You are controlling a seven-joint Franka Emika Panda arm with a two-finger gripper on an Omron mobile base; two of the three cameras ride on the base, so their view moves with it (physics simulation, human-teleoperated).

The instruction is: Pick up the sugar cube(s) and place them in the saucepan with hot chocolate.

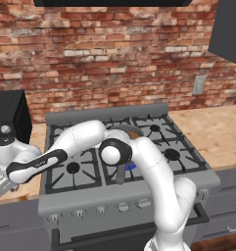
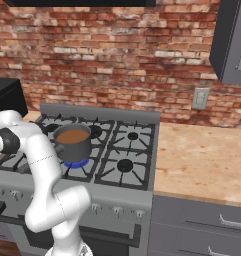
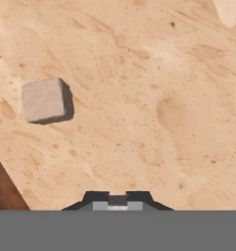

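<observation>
My gripper [image 1: 1, 187] hangs low over the wooden counter [image 1: 29, 193] just left of the stove. In the hand view its fingertips [image 3: 117, 200] stand close together, with nothing held between them. A sugar cube [image 3: 45, 100] lies loose on the counter, up and to the left of the tips. The saucepan with hot chocolate [image 2: 73, 142] sits on a lit front burner, dark grey with brown liquid. In the left base view my arm hides most of the saucepan [image 1: 132, 131].
The stove [image 1: 153, 147] has grates and a row of knobs [image 1: 123, 206] along its front. A black appliance [image 1: 9, 117] stands at the back left. The counter's edge [image 3: 7, 184] runs close to the loose cube. Wide wooden counter [image 2: 202, 155] lies right of the stove.
</observation>
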